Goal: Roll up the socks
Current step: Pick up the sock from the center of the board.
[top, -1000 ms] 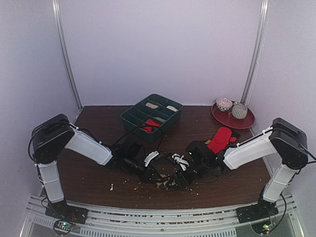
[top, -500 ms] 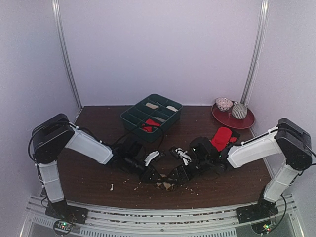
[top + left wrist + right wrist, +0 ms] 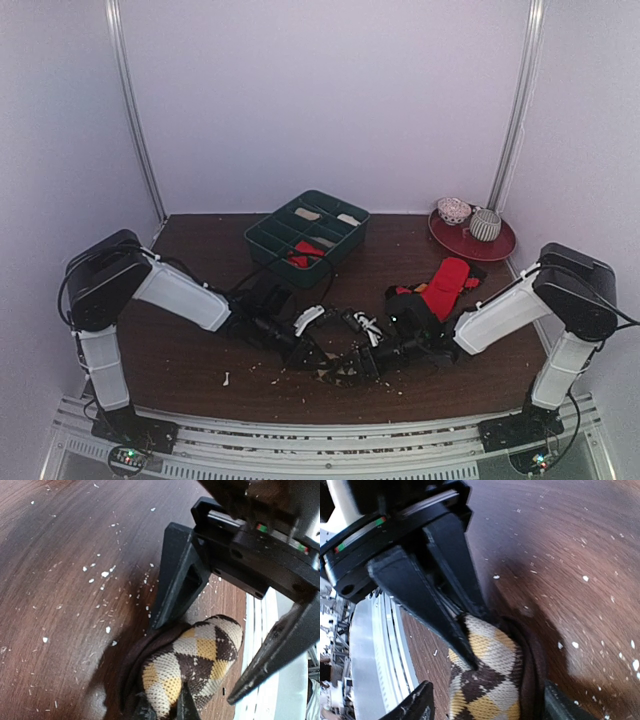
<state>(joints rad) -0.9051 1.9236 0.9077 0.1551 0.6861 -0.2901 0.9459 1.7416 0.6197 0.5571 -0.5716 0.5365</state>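
A dark brown sock with tan argyle diamonds (image 3: 200, 665) lies bunched near the table's front edge, small in the top view (image 3: 337, 366). My left gripper (image 3: 162, 707) is shut on its near end, the fingertips pinching the argyle fabric. It shows at centre left in the top view (image 3: 312, 350). My right gripper (image 3: 487, 705) faces it from the other side and is open, one finger (image 3: 415, 705) apart from the sock on one flank, the other (image 3: 560, 705) beside the brown edge. From above, the right gripper (image 3: 362, 358) is low over the sock.
A green divided tray (image 3: 262, 243) at back centre holds a red bundle (image 3: 305, 252). A red sock (image 3: 447, 282) lies on a dark one behind my right arm. A red plate (image 3: 500, 247) with two bowls sits back right. Pale crumbs dot the wood.
My right gripper drew back towards the rear and opened wider, then came forward again over the argyle sock with its jaws a little narrower. The left gripper kept its pinch and place.
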